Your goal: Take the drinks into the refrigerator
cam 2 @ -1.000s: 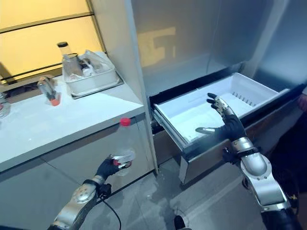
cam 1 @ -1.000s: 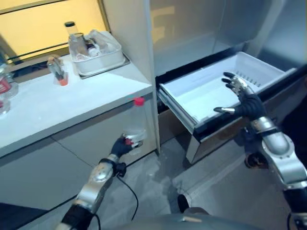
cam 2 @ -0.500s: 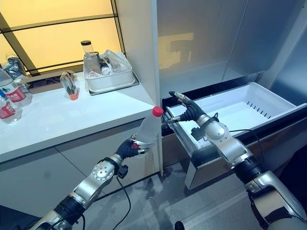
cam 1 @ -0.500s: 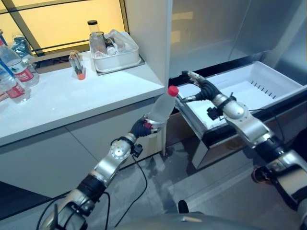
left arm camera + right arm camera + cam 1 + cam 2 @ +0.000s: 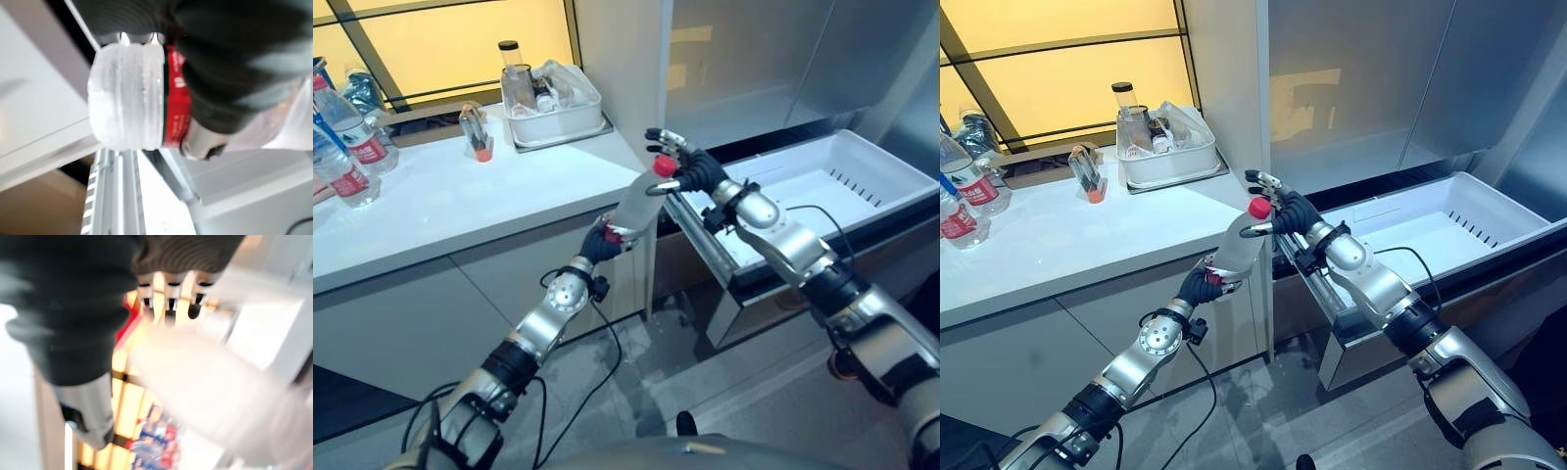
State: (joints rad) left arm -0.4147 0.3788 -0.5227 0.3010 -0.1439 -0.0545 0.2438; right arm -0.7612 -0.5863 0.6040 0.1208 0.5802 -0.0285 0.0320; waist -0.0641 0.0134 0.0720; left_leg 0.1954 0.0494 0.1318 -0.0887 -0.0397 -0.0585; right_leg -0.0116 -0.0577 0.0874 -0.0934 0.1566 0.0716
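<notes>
Clear plastic, red-capped, the bottle (image 5: 1237, 245) stood tilted, its base pinched in the curled fingers of the left hand (image 5: 1201, 286). The right hand (image 5: 1281, 211), fingers spread, had come across from the open fridge drawer (image 5: 1489, 201) to reach round the cap: a handover looked imminent.

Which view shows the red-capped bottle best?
The right eye view: the bottle shows whole, left hand gripping its base, right hand open at the cap. The left wrist view shows just its ribbed base; the right wrist view blurs it.
</notes>
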